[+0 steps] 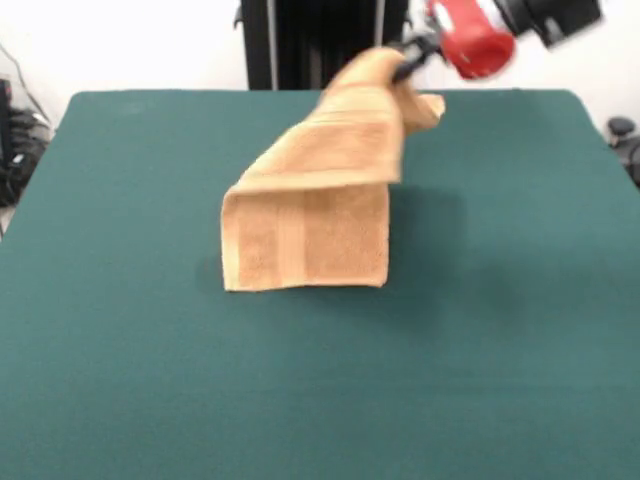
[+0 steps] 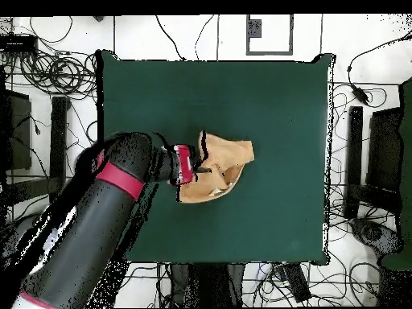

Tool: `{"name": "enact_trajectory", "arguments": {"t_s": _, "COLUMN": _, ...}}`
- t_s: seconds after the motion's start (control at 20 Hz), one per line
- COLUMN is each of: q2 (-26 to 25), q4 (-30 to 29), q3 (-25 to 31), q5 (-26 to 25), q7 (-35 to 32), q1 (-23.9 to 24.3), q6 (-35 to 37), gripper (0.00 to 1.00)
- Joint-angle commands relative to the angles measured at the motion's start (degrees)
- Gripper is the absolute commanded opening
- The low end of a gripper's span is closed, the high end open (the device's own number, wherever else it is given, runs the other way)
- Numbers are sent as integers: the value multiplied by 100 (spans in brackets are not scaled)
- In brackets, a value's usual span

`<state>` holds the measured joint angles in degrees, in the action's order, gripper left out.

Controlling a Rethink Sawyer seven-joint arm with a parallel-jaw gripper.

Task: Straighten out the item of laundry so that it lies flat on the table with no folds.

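The item of laundry (image 1: 320, 200), a tan towel with woven band stripes, is raised at one end and folded over itself. Its lower part rests on the green table (image 1: 120, 350) near the middle. My gripper (image 1: 410, 62), black with a red wrist behind it, is shut on the towel's raised end at the far right of the cloth. From overhead, the gripper (image 2: 203, 170) sits at the left side of the crumpled towel (image 2: 227, 161), which lies near the centre of the table (image 2: 273, 105). The arm covers part of the table's left side.
Cables (image 2: 48, 68) and dark equipment (image 2: 378, 153) surround the table on the floor. A black stand (image 1: 300, 45) rises behind the table's far edge.
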<state>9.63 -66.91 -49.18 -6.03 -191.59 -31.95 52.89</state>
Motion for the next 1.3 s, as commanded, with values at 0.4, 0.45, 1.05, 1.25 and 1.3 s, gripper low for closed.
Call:
{"name": "enact_trajectory", "arguments": {"t_s": 0.4, "q2": 1801, "q4": -1628, "q3": 1346, "q5": -1356, "q7": 2325, "q1": 959, "q6": -1609, "gripper": 100}}
{"name": "enact_trajectory", "arguments": {"t_s": 0.45, "q2": 1852, "q4": -1658, "q3": 1413, "q5": -1388, "q7": 2326, "q1": 1004, "q6": -1667, "gripper": 100}}
{"name": "enact_trajectory", "arguments": {"t_s": 1.05, "q2": 3433, "q4": -2294, "q3": 2580, "q5": -2008, "q7": 4131, "q1": 2495, "q6": -1999, "gripper": 100}}
{"name": "enact_trajectory", "arguments": {"t_s": 1.25, "q2": 4710, "q4": -2464, "q3": 3852, "q5": -1803, "q7": 6771, "q1": 4402, "q6": -1473, "gripper": 100}}
{"name": "enact_trajectory", "arguments": {"t_s": 1.3, "q2": 4988, "q4": -2477, "q3": 4224, "q5": -1635, "q7": 7584, "q1": 4917, "q6": -1212, "gripper": 100}}
